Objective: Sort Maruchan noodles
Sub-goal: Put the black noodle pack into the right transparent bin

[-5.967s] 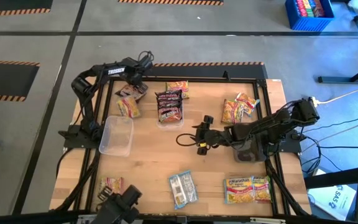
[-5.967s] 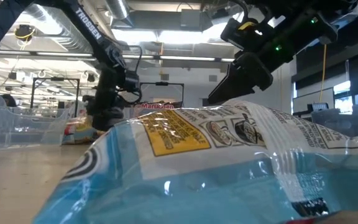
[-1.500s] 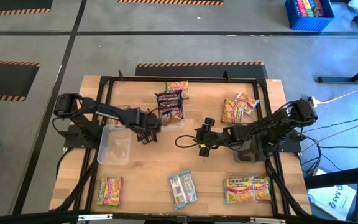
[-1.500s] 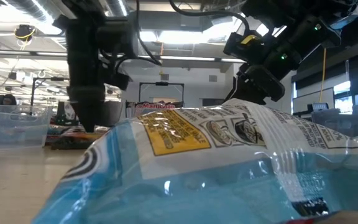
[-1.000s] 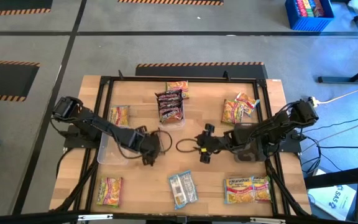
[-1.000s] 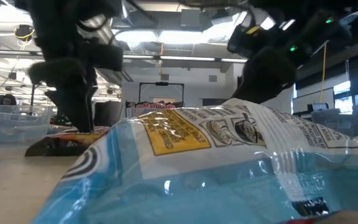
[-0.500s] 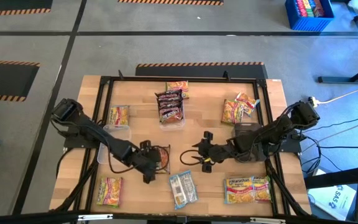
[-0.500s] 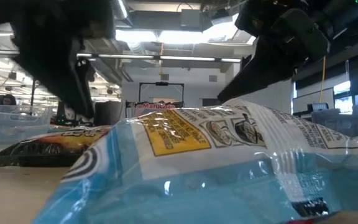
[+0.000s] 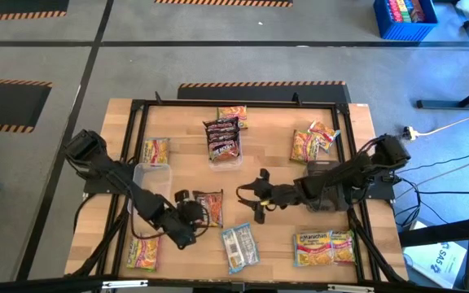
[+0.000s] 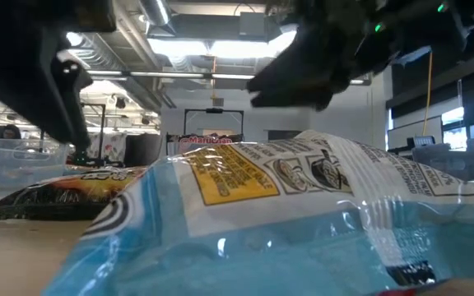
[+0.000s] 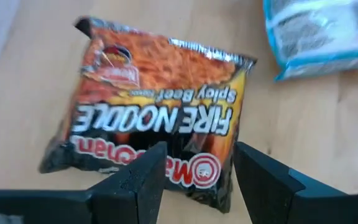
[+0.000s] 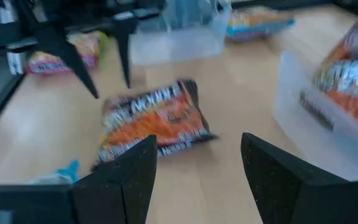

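A dark maroon Maruchan packet (image 9: 211, 207) (its label reads "Fire Noodle Spicy Beef") lies flat on the wooden table (image 9: 275, 236) just in front of the left gripper (image 9: 187, 210), whose fingers (image 11: 143, 180) stand spread and empty with their tips close over the packet's near edge. The right gripper (image 9: 258, 198), also spread wide and holding nothing, hovers near the packet's far side, with the light blue packet (image 9: 238, 245) lying close by toward the table's front edge. More maroon packets (image 9: 221, 137) sit in a clear bin (image 9: 223, 160) well beyond both grippers, and an empty clear bin (image 9: 151, 174) rests beside the left arm.
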Controlling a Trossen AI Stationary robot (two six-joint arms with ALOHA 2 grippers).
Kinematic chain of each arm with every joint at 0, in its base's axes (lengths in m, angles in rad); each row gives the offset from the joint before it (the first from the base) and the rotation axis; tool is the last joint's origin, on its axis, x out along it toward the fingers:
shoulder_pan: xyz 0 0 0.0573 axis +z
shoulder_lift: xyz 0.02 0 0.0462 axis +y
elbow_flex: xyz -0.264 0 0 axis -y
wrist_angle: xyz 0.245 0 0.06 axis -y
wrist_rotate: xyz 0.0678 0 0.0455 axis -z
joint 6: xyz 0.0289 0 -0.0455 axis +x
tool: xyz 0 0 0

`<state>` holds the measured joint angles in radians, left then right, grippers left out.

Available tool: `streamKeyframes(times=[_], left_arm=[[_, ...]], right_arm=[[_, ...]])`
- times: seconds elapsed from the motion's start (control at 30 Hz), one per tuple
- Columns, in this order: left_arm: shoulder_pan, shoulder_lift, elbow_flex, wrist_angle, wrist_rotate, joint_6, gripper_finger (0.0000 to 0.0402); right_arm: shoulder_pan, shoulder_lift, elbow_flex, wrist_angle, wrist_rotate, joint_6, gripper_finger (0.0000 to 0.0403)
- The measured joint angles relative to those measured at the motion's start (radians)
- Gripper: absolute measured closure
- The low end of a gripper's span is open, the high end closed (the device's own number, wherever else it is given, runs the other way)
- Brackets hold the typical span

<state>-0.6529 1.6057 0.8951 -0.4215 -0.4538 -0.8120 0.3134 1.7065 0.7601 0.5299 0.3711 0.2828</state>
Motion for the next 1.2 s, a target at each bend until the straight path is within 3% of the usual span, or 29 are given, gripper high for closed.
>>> streamKeyframes(times=[0.4, 0.6, 0.8, 1.03, 1.2], left_arm=[[0.03, 0.151, 0.005, 0.09, -0.092, 0.142, 0.0221], [0.034, 0.155, 0.001, 0.187, -0.09, 0.293, 0.0221], [0.05, 0.156, 0.0, 0.21, -0.098, 0.324, 0.0221], [0.07, 0.151, 0.001, 0.197, -0.104, 0.323, 0.0221], [0.064, 0.124, 0.047, 0.085, -0.057, 0.285, 0.0221]], right_arm=[[-0.093, 0.228, 0.156, -0.022, -0.149, 0.106, 0.0187], [-0.106, 0.242, 0.188, -0.06, -0.132, 0.103, 0.0187], [-0.119, 0.254, 0.188, -0.073, -0.131, 0.115, 0.0187], [-0.118, 0.275, 0.189, -0.113, -0.214, 0.164, 0.0187], [-0.108, 0.271, 0.192, -0.158, -0.301, 0.152, 0.0187]])
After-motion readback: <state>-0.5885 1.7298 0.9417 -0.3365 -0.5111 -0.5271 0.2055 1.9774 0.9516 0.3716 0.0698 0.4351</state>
